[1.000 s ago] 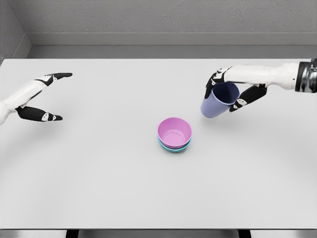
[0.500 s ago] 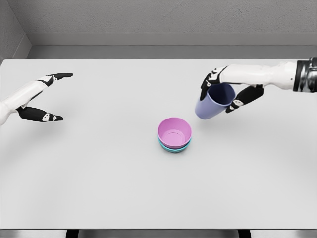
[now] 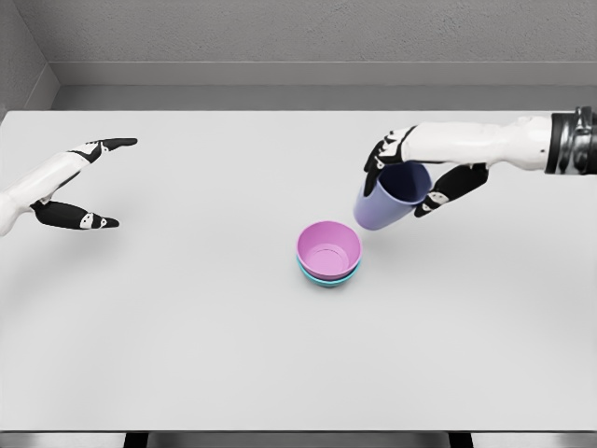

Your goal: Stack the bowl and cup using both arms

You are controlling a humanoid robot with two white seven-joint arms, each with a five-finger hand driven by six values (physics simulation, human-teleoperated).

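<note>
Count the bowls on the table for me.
2, nested mid-table: a pink plastic bowl sits inside a teal plastic bowl, of which only the rim shows. The stack could hide another beneath, but none is visible.

No text, label, brand, number or sign can be read anywhere in the head view. The cup (image 3: 390, 198), the pink bowl (image 3: 328, 248) and the teal bowl (image 3: 327, 277) under it are plain, and the table (image 3: 187, 327) and both hands carry no marking that can be read.
</note>
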